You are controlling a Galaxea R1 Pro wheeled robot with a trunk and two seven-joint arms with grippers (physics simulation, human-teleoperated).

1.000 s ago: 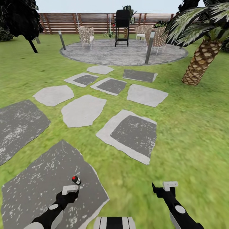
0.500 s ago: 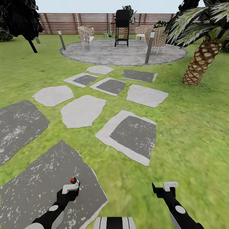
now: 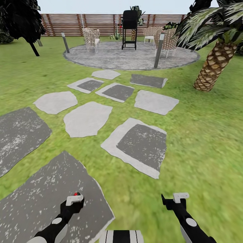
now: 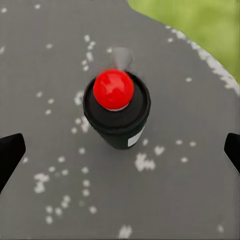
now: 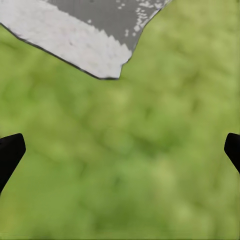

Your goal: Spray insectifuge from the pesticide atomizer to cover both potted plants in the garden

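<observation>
Since the earlier frame the whole head view has crept forward, and the pesticide atomizer (image 3: 77,194), which stood clear ahead of the left tool (image 3: 74,201), now sits almost tucked behind its pale wrist block, with little but the red cap showing. From the left wrist view the bottle (image 4: 117,111) stands upright on a dark grey speckled stepping stone (image 4: 60,190), seen from above: red round cap, dark body, a small pale patch on its side. It lies between the left tool's two dark fingertips (image 4: 10,155), which are spread wide apart and not touching it (one at each edge of that view). The right tool (image 3: 172,199) hangs over the lawn (image 3: 209,141), its fingers (image 5: 10,152) likewise wide apart with nothing between them but grass and the corner of a paving slab (image 5: 85,40). Farther ahead are the round paved patio (image 3: 131,57), woven chairs (image 3: 91,38), a black grill (image 3: 129,28), the slatted wooden fence (image 3: 74,24) and a scaly-trunked palm (image 3: 212,64).
</observation>
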